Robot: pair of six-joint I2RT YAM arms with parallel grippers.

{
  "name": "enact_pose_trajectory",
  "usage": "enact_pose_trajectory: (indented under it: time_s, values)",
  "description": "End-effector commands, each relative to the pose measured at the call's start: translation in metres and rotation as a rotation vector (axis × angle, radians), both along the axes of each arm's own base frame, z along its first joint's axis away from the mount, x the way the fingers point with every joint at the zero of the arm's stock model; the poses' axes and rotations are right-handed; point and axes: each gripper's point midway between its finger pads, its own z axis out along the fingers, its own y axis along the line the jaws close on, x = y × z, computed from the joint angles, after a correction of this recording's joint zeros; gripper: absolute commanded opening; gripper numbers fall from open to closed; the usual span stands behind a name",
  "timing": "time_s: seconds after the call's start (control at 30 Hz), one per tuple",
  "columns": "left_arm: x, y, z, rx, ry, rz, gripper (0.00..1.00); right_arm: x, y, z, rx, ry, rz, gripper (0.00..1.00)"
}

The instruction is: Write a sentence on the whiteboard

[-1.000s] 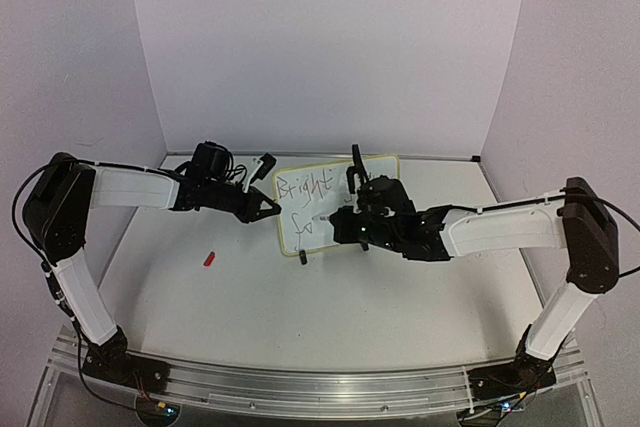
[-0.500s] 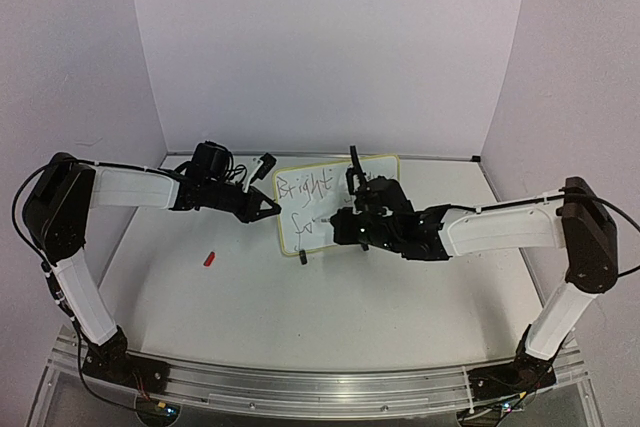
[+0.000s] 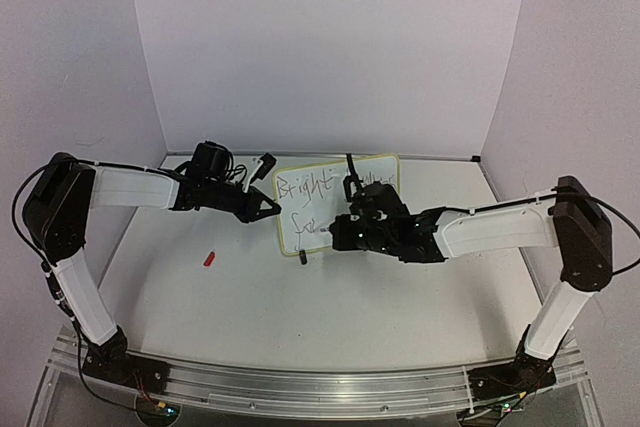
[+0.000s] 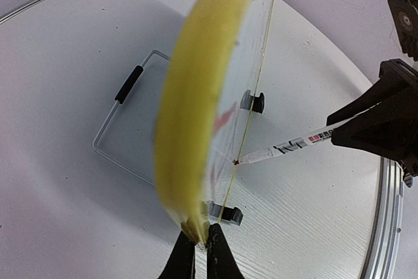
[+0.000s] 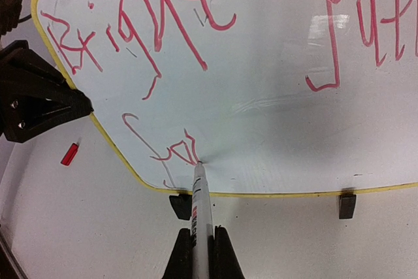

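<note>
The whiteboard (image 3: 312, 209) stands tilted on the table, with a yellow rim (image 4: 189, 115). The sentence (image 5: 140, 27) is red handwriting: "Bright" and "futu" on the top line, "for" (image 5: 171, 151) below. My left gripper (image 4: 199, 249) is shut on the board's left rim, also seen from above (image 3: 272, 209). My right gripper (image 5: 199, 246) is shut on a white marker (image 5: 199, 210). The marker's tip touches the board at the end of "for". From above, the right gripper (image 3: 340, 230) covers the board's lower right.
A red marker cap (image 3: 209, 258) lies on the table left of the board. Behind the board is its silver wire stand (image 4: 124, 115). Two black clip feet (image 5: 181, 206) (image 5: 347, 204) hold its lower rim. White walls close the back and both sides.
My right gripper has shifted slightly left and down over the board with the marker, and the lower line has gained a stroke. The left arm has not moved.
</note>
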Motion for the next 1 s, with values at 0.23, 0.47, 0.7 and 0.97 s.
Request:
enact_pose_trajectory:
  time_s: [0.23,0.47,0.7,0.97]
  values:
    - [0.013,0.011,-0.006,0.066,-0.031,0.056,0.00,0.007,0.001,0.016,0.045,-0.030,-0.022,0.00]
    - [0.013,0.011,-0.004,0.064,-0.034,0.056,0.00,0.008,-0.003,0.038,0.091,-0.074,-0.042,0.00]
    - [0.013,0.011,-0.004,0.061,-0.034,0.056,0.00,0.007,-0.009,0.041,0.091,-0.085,-0.060,0.00]
    - [0.013,0.011,-0.004,0.062,-0.034,0.057,0.00,0.007,-0.013,0.030,0.081,-0.064,-0.082,0.00]
